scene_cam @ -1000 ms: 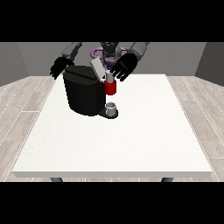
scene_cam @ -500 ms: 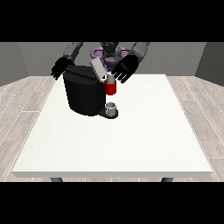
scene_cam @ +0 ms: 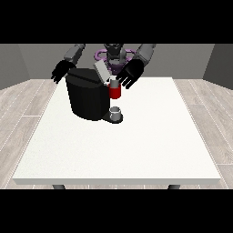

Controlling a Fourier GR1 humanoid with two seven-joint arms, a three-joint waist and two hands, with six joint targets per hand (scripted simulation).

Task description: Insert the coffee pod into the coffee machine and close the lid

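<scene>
coffee gear is sitting toward eleven o'clock on the large white table (scene_cam: pixel 136 150): a bulky black coffee machine (scene_cam: pixel 87 98) with its grey lid (scene_cam: pixel 101 71) standing raised and tilted at the top, a red brewing head (scene_cam: pixel 115 92) at its three o'clock side, and a small grey cup (scene_cam: pixel 116 113) resting on the drip base just below that. the coffee pod itself is showing as the grey cylinder sticking up out of the red brewing head.

the hand at the view's right (scene_cam: pixel 130 74) is hovering just beside the raised lid with its fingers spread and pinching nothing. the hand at the view's left (scene_cam: pixel 61 71) is hanging at the machine's ten o'clock corner, fingers relaxed and open, holding nothing.

judging from the open lid, closing is still left to do. risk here: spread fingers could be sliding off the tilted lid rather than pressing it down, or nudging the machine sideways and upsetting the cup.

no brand, label or readable writing is showing anywhere.
</scene>
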